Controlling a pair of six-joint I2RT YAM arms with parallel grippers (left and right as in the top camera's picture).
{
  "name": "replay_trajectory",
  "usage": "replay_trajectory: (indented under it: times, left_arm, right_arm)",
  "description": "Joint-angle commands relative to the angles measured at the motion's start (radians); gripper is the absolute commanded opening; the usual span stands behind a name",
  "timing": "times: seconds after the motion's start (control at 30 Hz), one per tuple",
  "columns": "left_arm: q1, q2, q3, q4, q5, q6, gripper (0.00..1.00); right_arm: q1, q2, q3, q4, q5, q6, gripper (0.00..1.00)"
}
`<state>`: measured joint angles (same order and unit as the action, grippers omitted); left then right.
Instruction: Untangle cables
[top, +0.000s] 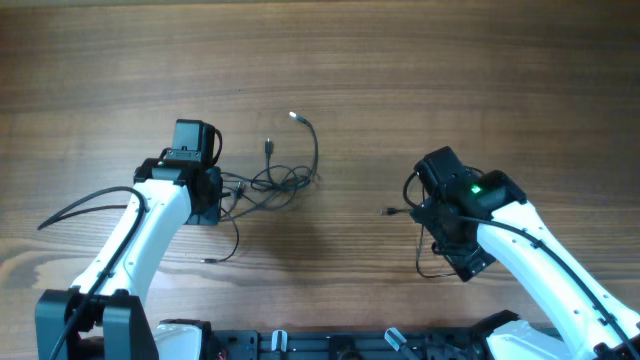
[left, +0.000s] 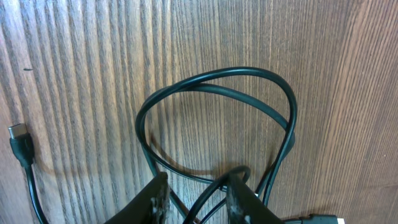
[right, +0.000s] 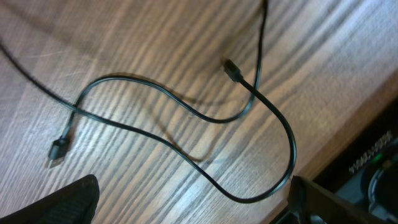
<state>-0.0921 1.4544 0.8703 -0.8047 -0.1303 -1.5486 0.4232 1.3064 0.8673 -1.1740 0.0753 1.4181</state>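
A: Well, at the left we see the left gripper (left: 197, 186) low over the tangle (top: 272, 181) of cables. Its fingers are a little apart, with strands running between them and nothing pinched.
B: And its loops spread rightward on the table (top: 400, 60). Farther right, well apart from the tangle, we find a separate cable (right: 208, 119) lying loose beneath the right gripper (right: 194, 190) — fingers wide.

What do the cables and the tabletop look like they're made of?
Cables: dark flexible sheath, likely rubber or PVC, semi-gloss; a light streak runs along the loop. Plug: metal-looking tip on a dark moulded body. Table: wood grain, matte; solid wood or laminate, cannot tell.
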Motion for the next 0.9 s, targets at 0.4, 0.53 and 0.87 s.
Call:
replay_trajectory:
  times: [0.4,0.53,0.87]
  left_arm:
    - [0.005,-0.012,-0.006,0.002,-0.021,0.009,0.34]
    - [0.005,-0.012,-0.007,-0.001,-0.021,0.009,0.36]
    - [0.005,-0.012,-0.007,-0.002,-0.02,0.009,0.57]
  right_arm:
    - [-0.004,0.014,-0.418,0.674,0.218,0.139,0.81]
    - [-0.004,0.014,-0.418,0.77,0.293,-0.062,0.04]
    - [-0.349,-0.14,-0.146,0.948,0.215,-0.873,0.04]
